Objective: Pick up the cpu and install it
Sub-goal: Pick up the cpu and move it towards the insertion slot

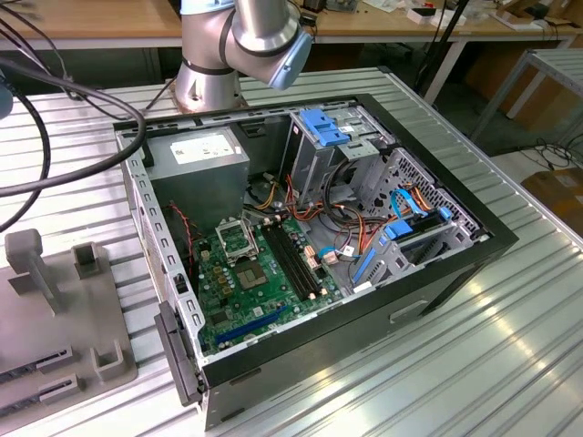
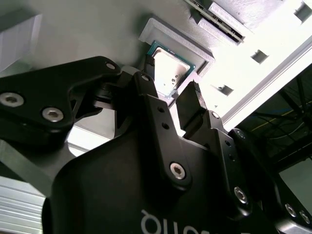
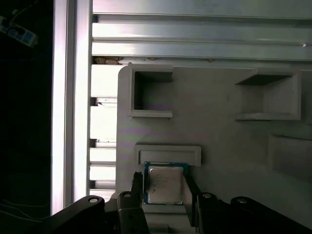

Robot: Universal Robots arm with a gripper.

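Step in hand: the pick-up. Observed in both wrist views the black two-finger gripper poised over the small flat square silver-topped cpu, seated level in a shallow recess of the pale grey moulded fixture tray. Noted fingers parted just wider than the chip, flanking opposite edges, gripping nothing. Judged to call for an even squeeze on both edges, without tilt. Seen in the exterior view: silver-framed square socket on green motherboard, well apart.
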